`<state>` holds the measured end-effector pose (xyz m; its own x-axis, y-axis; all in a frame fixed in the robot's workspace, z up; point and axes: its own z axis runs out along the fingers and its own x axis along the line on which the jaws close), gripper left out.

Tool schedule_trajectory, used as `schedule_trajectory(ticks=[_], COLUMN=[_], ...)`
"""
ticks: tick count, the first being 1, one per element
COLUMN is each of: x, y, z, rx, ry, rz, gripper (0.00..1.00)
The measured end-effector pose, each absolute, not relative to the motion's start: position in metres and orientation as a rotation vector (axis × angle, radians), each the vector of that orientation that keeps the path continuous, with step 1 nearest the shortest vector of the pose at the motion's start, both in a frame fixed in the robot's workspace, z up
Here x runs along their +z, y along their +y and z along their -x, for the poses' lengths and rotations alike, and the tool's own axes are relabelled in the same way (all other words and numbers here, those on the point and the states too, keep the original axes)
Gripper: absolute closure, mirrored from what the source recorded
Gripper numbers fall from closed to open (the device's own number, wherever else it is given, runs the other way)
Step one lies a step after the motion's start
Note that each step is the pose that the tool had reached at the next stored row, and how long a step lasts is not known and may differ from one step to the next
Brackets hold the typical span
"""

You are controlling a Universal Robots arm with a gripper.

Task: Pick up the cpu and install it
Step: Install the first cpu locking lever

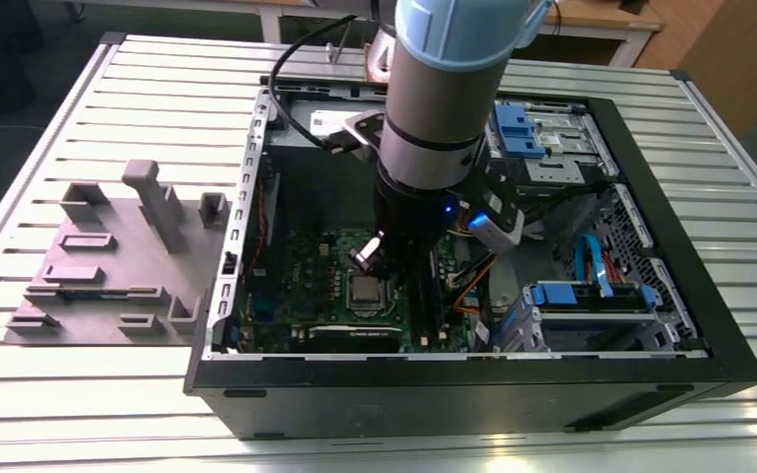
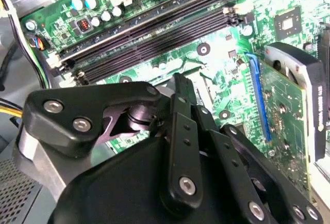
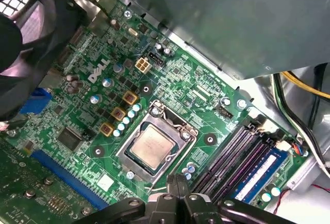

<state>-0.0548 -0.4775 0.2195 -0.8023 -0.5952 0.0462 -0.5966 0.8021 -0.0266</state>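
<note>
The cpu point(image 3: 151, 145), a small square chip with a silvery-grey top, lies flat inside the metal-framed socket point(image 3: 178, 126) on the green motherboard point(image 3: 82, 105). In the exterior view the cpu point(image 1: 368, 290) shows just below the arm's wrist, inside the black computer case point(image 1: 484, 379). My gripper point(image 3: 175, 180) hovers a little above the board beside the socket's edge, apart from the chip. Its black fingers point(image 2: 180, 87) stand together with nothing between them.
Black memory slots point(image 3: 232, 157) run beside the socket. A black fan point(image 3: 20, 53) and an expansion card point(image 2: 289, 115) rise near it. Blue drive brackets point(image 1: 516, 128) and cables crowd the case's far side. A grey fixture block point(image 1: 103, 266) sits on the slatted table at the exterior view's left.
</note>
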Motion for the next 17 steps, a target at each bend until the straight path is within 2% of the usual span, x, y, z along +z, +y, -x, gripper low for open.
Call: schedule_trajectory(ticks=[10, 17], x=[0.22, 0.25], y=[-0.477, -0.477], z=[0.08, 0.08], rx=[0.07, 0.07], ry=[-2.963, -2.964], rz=[-0.979, -0.979], gripper=[0.9, 0.9])
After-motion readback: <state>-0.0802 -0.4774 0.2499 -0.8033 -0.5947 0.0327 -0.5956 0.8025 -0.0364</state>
